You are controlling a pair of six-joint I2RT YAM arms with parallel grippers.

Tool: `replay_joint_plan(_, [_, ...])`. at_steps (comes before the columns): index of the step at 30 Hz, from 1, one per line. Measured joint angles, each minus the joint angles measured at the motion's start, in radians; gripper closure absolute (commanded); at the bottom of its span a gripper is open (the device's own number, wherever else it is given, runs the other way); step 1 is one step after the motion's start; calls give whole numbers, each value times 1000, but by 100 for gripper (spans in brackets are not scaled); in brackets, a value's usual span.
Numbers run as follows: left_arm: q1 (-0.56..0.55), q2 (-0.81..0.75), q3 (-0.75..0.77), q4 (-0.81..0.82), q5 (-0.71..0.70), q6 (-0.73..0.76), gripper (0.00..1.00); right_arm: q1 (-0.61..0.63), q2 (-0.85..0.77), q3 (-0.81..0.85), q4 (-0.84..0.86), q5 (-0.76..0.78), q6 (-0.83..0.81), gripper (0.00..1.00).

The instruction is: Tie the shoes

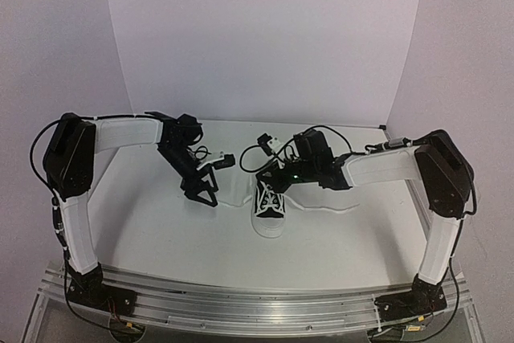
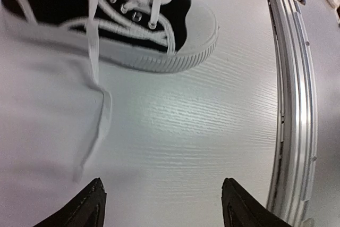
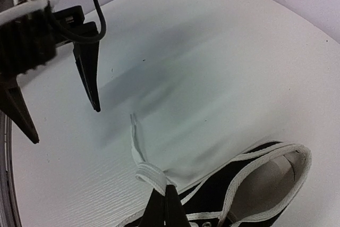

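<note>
While your right gripper [image 3: 166,191] pinches a lace [image 3: 137,155] tight, your left gripper [image 2: 163,182] gapes wide, empty — the sneaker [image 2: 197,25] lies just ahead of it.

Black canvas sneaker [image 1: 269,210] with white toe cap and ribbed white sole, white laces [image 2: 94,46], white table [image 1: 161,222] with faint wood grain, white arms [image 1: 120,132] with black joints, silver rail [image 2: 291,104], pale lilac backdrop [image 1: 257,38].
</note>
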Motion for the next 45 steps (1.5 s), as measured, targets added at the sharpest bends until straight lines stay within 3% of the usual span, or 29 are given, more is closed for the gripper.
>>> replay_joint_plan(3, [0,-13,0,143,86,55,43,-4,-2,-3,2,-2,15,100])
replay_joint_plan(5, [-1,-19,-14,254,123,16,44,-4,-2,-3,3,0,33,100])
replay_joint_plan(12, [-91,-19,-234,867,91,-407,37,-4,-2,-3,24,51,174,100])
replay_joint_plan(18, [-139,14,-294,1165,-4,-645,44,-3,3,-3,46,83,280,100])
replay_joint_plan(25, [-163,72,-290,1282,-114,-778,50,-4,22,1,54,115,333,100])
replay_joint_plan(32, [-193,95,-316,1333,-157,-877,48,-1,43,40,57,127,404,100])
replay_joint_plan(43, [-209,105,-338,1434,-215,-950,69,1,45,45,59,129,459,100])
replay_joint_plan(45, [-212,109,-338,1451,-223,-962,81,1,45,45,60,129,464,100])
